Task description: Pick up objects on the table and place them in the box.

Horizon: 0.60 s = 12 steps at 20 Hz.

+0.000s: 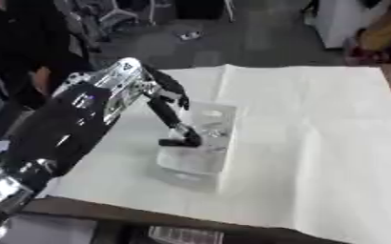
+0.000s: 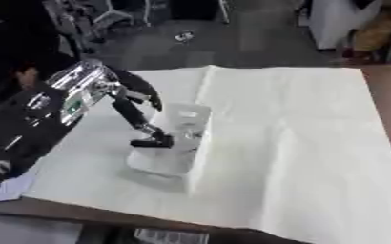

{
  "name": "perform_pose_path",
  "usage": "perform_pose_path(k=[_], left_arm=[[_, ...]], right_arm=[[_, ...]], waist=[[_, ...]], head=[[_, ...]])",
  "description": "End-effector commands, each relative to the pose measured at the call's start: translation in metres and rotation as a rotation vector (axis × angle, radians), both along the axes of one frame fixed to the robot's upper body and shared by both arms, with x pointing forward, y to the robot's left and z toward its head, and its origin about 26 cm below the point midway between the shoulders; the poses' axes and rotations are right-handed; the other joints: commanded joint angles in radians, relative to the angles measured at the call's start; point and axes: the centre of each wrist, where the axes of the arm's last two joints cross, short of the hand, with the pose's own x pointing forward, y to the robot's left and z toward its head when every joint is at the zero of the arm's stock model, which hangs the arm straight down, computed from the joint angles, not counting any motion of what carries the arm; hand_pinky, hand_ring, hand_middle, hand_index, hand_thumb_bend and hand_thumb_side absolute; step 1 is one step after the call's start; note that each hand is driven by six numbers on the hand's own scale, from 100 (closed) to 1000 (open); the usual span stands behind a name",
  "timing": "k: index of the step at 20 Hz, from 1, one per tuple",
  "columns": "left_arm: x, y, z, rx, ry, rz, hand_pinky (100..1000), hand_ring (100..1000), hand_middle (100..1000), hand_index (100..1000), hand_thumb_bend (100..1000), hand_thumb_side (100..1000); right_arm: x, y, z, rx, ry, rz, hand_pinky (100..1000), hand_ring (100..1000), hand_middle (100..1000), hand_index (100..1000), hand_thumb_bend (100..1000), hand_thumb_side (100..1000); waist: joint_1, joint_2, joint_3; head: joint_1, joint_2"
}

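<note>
- Left eye view: a clear box (image 1: 200, 143) stands on a white cloth (image 1: 315, 143) that covers the table.
- The box is see-through, with an open top, and its walls look pale and a bit shiny.
- The robot's left arm (image 1: 65, 124) comes in from the left of the box. It is big, black and silver.
- The left hand (image 1: 178, 128) reaches down over the box's near-left side, and its dark fingers are above the box, with a black object at their tips.
- The fingers are bent at the tips. They are open and not closed on anything, so the hand holds nothing.
- Something small and shiny shows inside the box below the fingertips, but I cannot tell what it is.
- The cloth to the right of the box is flat, with soft fold lines.
- A brown table edge (image 1: 107, 209) shows below the cloth, in front of the box.
- Right eye view: the same box (image 2: 169, 143) sits on the cloth (image 2: 299, 143), a little more to the left in the picture.
- The left hand (image 2: 147, 131) again hangs over the box with a black object at its fingertips, near the left wall.
- The right hand does not show in either view.
</note>
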Motion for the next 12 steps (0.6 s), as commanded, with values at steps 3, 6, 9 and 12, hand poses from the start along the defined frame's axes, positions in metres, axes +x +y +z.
perform_pose_path(k=[3,6,9,12], left_arm=[[-0.017,0.038,0.060,-0.140,-0.279,0.127,945,1000,952,926,298,1000],[-0.019,0.051,0.063,-0.258,-0.406,0.158,908,975,933,915,264,1000],[-0.018,0.065,0.057,-0.272,-0.430,0.222,912,977,938,917,262,1000],[-0.020,0.082,0.050,-0.266,-0.426,0.290,907,971,934,915,252,1000]], right_arm=[[-0.002,-0.002,0.009,-0.013,-0.029,-0.003,428,471,491,645,263,1000],[-0.002,-0.002,0.009,-0.014,-0.029,-0.003,428,470,491,644,263,1000],[-0.002,-0.002,0.009,-0.014,-0.031,-0.005,427,470,491,644,262,1000],[-0.003,-0.003,0.009,-0.016,-0.028,-0.009,426,470,491,645,263,1000]], waist=[[-0.004,-0.014,0.008],[-0.004,-0.014,0.013],[-0.005,-0.014,0.016],[-0.007,-0.012,0.017]], head=[[-0.010,-0.016],[-0.014,-0.037],[-0.008,-0.037],[-0.005,-0.032]])
